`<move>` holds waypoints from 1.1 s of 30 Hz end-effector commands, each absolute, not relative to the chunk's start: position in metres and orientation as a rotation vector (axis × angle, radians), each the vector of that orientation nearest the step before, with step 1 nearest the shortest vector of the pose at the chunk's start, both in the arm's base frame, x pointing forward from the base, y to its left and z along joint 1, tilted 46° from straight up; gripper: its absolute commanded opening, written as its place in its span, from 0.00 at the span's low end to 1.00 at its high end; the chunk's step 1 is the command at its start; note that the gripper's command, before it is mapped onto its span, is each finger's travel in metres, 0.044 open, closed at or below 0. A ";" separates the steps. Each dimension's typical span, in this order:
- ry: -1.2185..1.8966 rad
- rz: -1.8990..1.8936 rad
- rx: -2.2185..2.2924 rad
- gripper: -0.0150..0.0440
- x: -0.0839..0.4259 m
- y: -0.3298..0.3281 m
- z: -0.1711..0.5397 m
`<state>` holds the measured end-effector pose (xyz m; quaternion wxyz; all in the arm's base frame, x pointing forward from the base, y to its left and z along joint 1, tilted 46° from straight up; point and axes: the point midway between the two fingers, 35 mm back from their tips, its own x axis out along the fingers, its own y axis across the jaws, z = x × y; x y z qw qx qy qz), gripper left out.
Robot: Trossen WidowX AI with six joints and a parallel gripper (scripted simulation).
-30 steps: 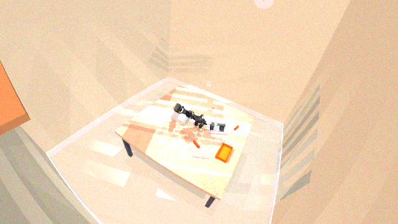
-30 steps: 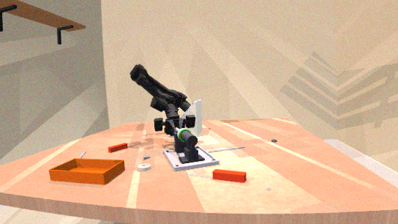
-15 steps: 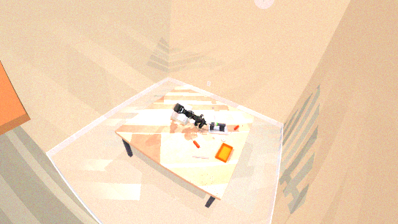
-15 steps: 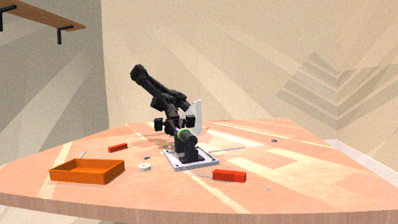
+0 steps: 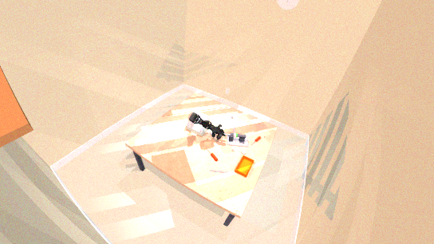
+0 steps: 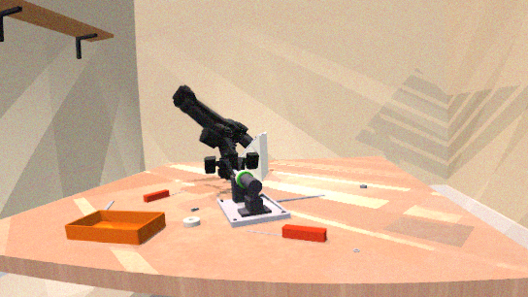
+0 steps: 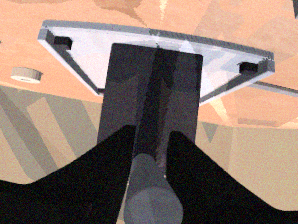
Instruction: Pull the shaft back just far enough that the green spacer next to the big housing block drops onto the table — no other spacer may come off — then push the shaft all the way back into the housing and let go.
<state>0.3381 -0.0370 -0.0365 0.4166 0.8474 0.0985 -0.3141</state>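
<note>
My gripper [image 5: 225,135] [image 6: 235,174] [image 7: 151,137] is shut on the grey shaft [image 7: 152,205], whose rounded rear end points toward the wrist camera. The green spacer [image 6: 239,181] [image 5: 237,135] is still up on the shaft line, right behind the big dark housing block [image 6: 252,184] [image 5: 242,139], and is not on the table. A second dark block [image 6: 238,195] [image 5: 230,139] [image 7: 150,90] stands on the gripper side. Both blocks stand on a pale base plate [image 6: 234,222] [image 7: 82,60]. Other spacers and the shaft's front end are hidden; the wrist view does not show the green spacer.
An orange tray [image 5: 244,166] [image 6: 104,238], a white ring [image 6: 191,221] [image 7: 26,75] and two red-handled tools [image 6: 304,233] [image 6: 156,195] lie around the plate. A thin grey rod [image 6: 301,198] lies beside it. A white upright panel [image 6: 263,157] stands behind the gripper.
</note>
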 end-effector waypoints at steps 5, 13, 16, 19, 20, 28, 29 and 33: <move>0.247 -0.788 2.123 0.25 0.337 -0.038 -0.036; 0.247 -0.788 2.123 0.25 0.336 -0.038 -0.036; 0.247 -0.788 2.123 0.25 0.336 -0.038 -0.036; 0.247 -0.788 2.123 0.25 0.335 -0.038 -0.036; 0.247 -0.788 2.123 0.25 0.335 -0.038 -0.036; 0.247 -0.788 2.123 0.25 0.334 -0.038 -0.035; 0.247 -0.789 2.127 0.25 0.335 -0.038 -0.036; 0.247 -0.789 2.127 0.25 0.335 -0.038 -0.036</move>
